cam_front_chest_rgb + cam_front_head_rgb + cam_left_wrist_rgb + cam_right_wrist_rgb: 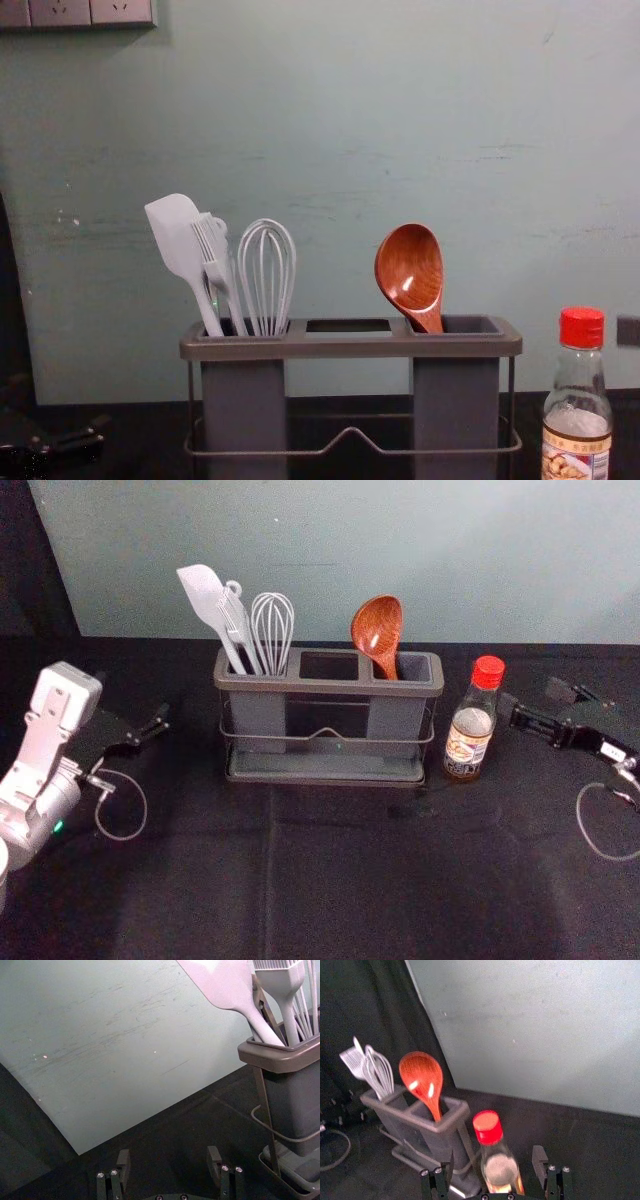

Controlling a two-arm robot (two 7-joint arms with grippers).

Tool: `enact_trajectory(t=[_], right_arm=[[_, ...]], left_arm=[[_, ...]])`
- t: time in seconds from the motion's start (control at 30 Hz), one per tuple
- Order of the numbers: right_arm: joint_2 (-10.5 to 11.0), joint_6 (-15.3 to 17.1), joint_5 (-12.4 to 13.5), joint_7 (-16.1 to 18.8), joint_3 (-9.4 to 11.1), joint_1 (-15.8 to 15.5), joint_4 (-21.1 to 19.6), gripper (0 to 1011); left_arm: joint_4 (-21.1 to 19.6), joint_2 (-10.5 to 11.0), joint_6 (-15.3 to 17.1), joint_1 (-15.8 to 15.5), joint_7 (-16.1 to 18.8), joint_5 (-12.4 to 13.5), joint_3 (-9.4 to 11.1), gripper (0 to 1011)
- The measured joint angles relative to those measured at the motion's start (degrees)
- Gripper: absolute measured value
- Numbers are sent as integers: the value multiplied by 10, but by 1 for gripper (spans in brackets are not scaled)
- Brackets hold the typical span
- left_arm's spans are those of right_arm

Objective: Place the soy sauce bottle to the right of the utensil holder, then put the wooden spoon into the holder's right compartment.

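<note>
The soy sauce bottle (468, 735) with its red cap stands upright to the right of the utensil holder (325, 776); it shows again in the chest view (577, 435). In the holder's right compartment the wooden spoon (378, 630) leans, bowl up. My right gripper (535, 698) is beside the bottle on its right, open and not closed on it. From the right wrist, the bottle (501, 1167) appears between the spread fingers of the right gripper (495, 1162). Left of the holder, my left gripper (135, 708) stays parked, its fingers apart in its wrist view (169, 1162).
A white spatula (207, 598), a brush and a whisk (272, 630) stand in the holder's left compartment. Its middle compartment (330, 666) is between them and the spoon. Black cloth (330, 880) covers the table, with a pale wall (400, 540) behind.
</note>
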Motion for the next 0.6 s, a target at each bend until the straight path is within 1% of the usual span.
enact_trajectory(t=[0.17,0.23,0.33,0.37,0.47,0.5,0.6], right_arm=[[1,2,-13,-11,-9,-8,8,1004],[-1,3,-18,-15,-12,-8,13,1004],[-8,4,-35,-25,-22,-6,24,1004],[-14,1,-50,-32,-28,-2,31,1004],[-20,-4,-71,-40,-36,2,38,1004],[-24,-6,-83,-45,-41,5,41,1004],[-32,-6,-101,-49,-49,11,48,1004]], left_arm=[[0,0,0,0,0,0,0,1005],[0,0,0,0,0,0,0,1005],[0,0,0,0,0,0,0,1005],[0,0,0,0,0,0,0,1005],[0,0,0,0,0,0,0,1005],[0,0,0,0,0,0,0,1005],[0,0,0,0,0,0,0,1005]])
